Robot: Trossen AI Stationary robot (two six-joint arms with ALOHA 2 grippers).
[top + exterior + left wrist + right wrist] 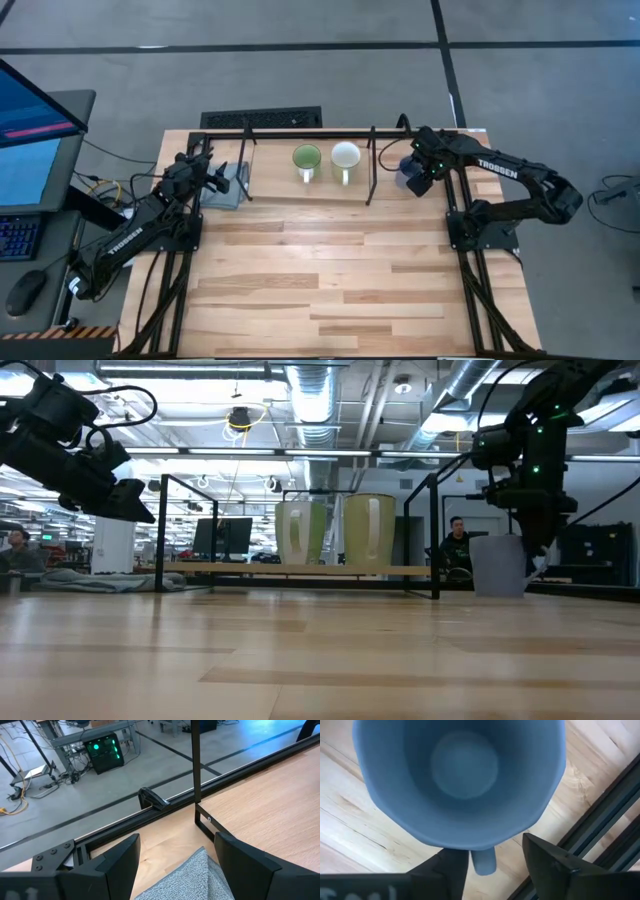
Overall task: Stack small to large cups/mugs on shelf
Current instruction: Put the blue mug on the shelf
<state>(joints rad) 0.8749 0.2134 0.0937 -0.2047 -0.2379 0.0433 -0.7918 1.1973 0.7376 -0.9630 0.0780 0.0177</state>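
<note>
While the green mug (pixel 306 159) and the white mug (pixel 345 157) already stand side by side on the shelf (pixel 275 188), near the top centre of the high view, the blue-grey mug (pixel 408 173) stands just right of them, beyond the shelf's right-hand black rod. In the low view it appears to rest upright on the bench (pixel 330 270), not on the shelf board.

Your right pincer (pixel 421 176) hangs directly over that mug. In the right wrist view its two dark fingers (pixel 555 865) are spread apart on either side of the handle (pixel 483 861), at the bottom of the frame, and grip nothing.

Your left pincer (pixel 175 865) waits at the upper left of the bench, open and empty, above a folded grey cloth (pixel 230 184).

The mug looks like glazed ceramic, so judge it stiff, fairly heavy for its size, smooth enough to slip, and likely to chip if knocked against the metal frame. Taking it by the rim wall, one finger inside and one outside, seems the steadiest hold; the handle is narrow and may let it swing.
</note>
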